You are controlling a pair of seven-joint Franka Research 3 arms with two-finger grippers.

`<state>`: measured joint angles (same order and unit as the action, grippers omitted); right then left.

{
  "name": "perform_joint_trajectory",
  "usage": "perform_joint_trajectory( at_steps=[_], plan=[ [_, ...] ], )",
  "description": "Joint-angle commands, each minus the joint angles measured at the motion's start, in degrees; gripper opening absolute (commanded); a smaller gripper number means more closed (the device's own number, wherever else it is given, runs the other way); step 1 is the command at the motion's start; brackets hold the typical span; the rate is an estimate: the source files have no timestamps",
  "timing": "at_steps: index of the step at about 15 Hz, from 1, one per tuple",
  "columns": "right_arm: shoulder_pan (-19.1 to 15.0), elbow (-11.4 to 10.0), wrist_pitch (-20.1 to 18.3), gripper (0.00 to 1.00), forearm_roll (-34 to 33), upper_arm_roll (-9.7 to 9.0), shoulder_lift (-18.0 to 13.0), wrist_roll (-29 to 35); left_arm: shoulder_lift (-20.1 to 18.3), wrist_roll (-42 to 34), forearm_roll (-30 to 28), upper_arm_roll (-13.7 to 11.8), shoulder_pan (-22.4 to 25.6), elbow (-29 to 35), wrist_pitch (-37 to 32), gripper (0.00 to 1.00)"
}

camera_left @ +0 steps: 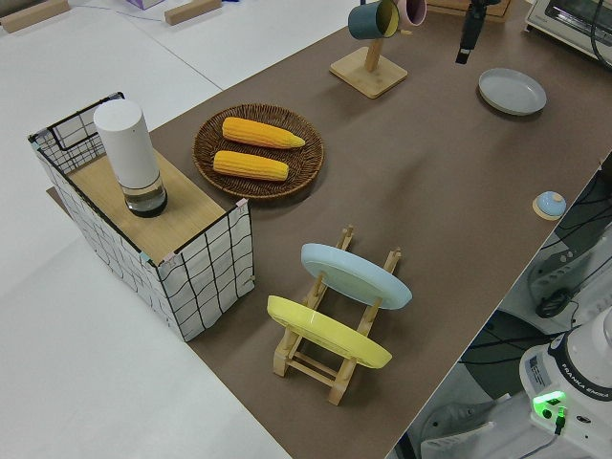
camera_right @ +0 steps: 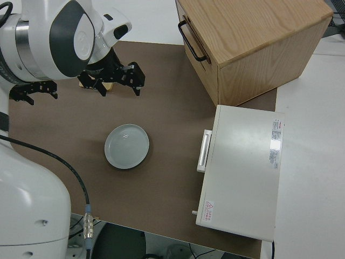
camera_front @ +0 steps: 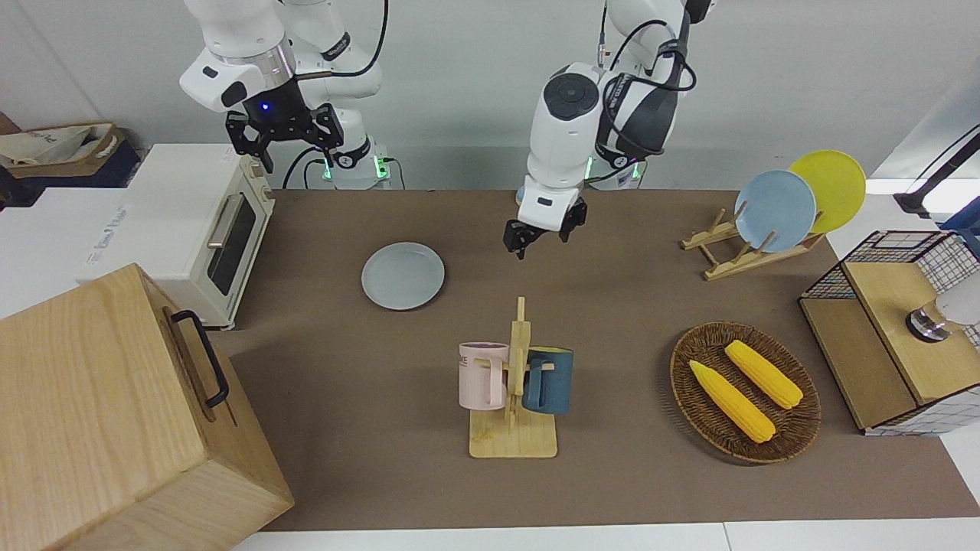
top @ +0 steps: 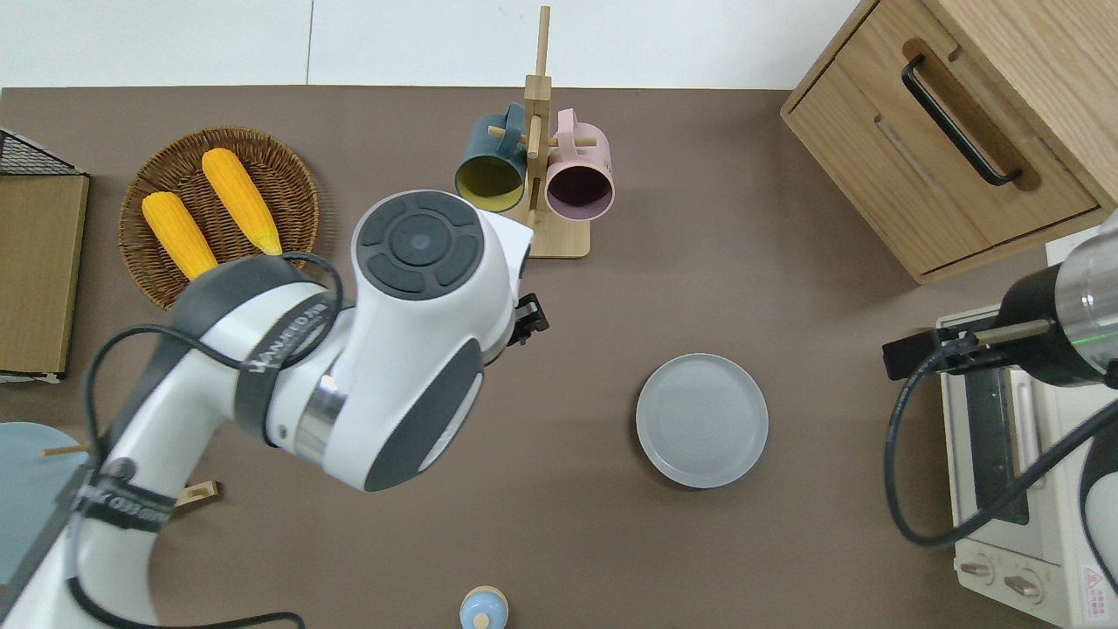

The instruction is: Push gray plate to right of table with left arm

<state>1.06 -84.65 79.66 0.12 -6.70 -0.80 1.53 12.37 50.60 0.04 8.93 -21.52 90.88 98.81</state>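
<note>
The gray plate (camera_front: 403,275) lies flat on the brown table (camera_front: 612,306) toward the right arm's end, near the toaster oven; it also shows in the overhead view (top: 701,420), the left side view (camera_left: 512,90) and the right side view (camera_right: 126,146). My left gripper (camera_front: 544,232) is up in the air with its fingers apart and empty. In the overhead view its wrist hides most of it; it is over bare table between the mug rack and the plate, well apart from the plate. It also shows in the left side view (camera_left: 464,43). The right arm is parked.
A mug rack (camera_front: 513,383) with a pink and a dark blue mug stands mid-table. A wicker basket (camera_front: 744,392) holds two corn cobs. A plate rack (camera_front: 735,256) holds a sky-blue and a yellow plate. Toaster oven (camera_front: 207,222), wooden cabinet (camera_front: 115,413), wire shelf (camera_front: 888,329).
</note>
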Motion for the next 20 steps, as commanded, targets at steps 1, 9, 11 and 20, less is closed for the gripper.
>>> perform_joint_trajectory(
  at_steps=[1,9,11,20],
  plan=[
    [-1.2,0.5,-0.8,0.983,0.6,-0.77,-0.2,0.1,-5.7,-9.5,-0.8,0.4,5.7,0.6,-6.5,1.00],
    [-1.2,0.5,-0.8,0.983,0.6,-0.86,-0.2,0.1,-10.7,-31.1,-0.5,0.4,19.0,1.3,-12.0,1.00],
    [-1.2,0.5,-0.8,0.983,0.6,-0.77,-0.2,0.1,-11.0,-35.3,-0.4,0.4,21.8,1.7,-12.3,1.00],
    [-1.2,0.5,-0.8,0.983,0.6,-0.86,-0.2,0.1,-18.2,-43.7,0.8,0.0,27.8,14.3,-4.4,1.00]
  ],
)
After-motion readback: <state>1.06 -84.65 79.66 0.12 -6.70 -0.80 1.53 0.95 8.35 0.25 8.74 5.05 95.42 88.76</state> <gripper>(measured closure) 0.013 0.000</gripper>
